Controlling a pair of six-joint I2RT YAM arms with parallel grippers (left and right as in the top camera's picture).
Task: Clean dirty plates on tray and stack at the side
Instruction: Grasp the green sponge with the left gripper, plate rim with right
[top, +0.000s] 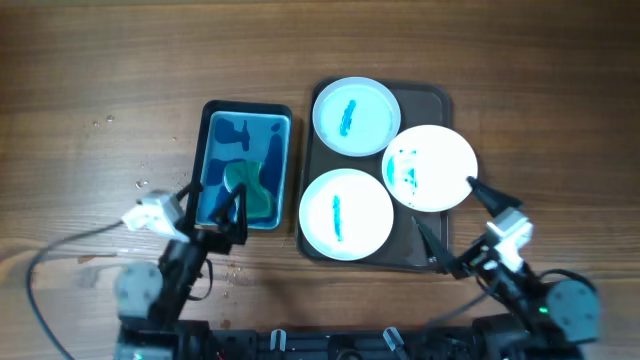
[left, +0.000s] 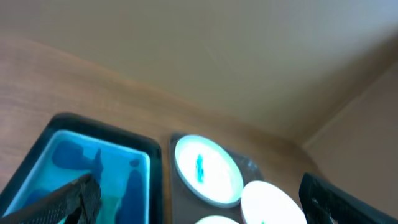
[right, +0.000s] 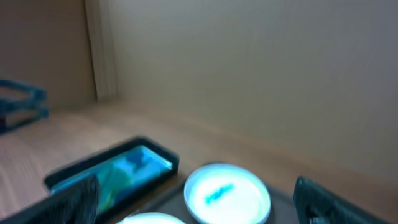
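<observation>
A: Left gripper (top: 213, 203), seen from overhead, is hanging with its jaws wide apart over the near end of the tub (top: 208, 130), just left of the tray (top: 437, 98). The right gripper (top: 447, 206) is gaping just as wide over the tray's near right corner, and it is holding nothing.

B: And the plates (top: 346, 212)?

A: All three are lying on the tray with their blue smears showing. The right-hand one (top: 430, 167) is sticking out past the tray's right rim, so a finger coming in low there is risking a tip or a shove onto the table.

B: What is the left wrist view showing?

A: It's blurry. The fingers (left: 68, 200) are sitting far apart at the bottom corners, with the tub left of the tray and the far plate (left: 208, 171) on it. The green wad (top: 250, 190) in the tub is probably soaking, so lifting it across is risking drips.

B: And the right wrist view?

A: The jaws are spread there too, with the far plate (right: 227, 193) ahead. Shallow rims are giving little to pinch, so a plate could slip while it is being carried to the side.
</observation>
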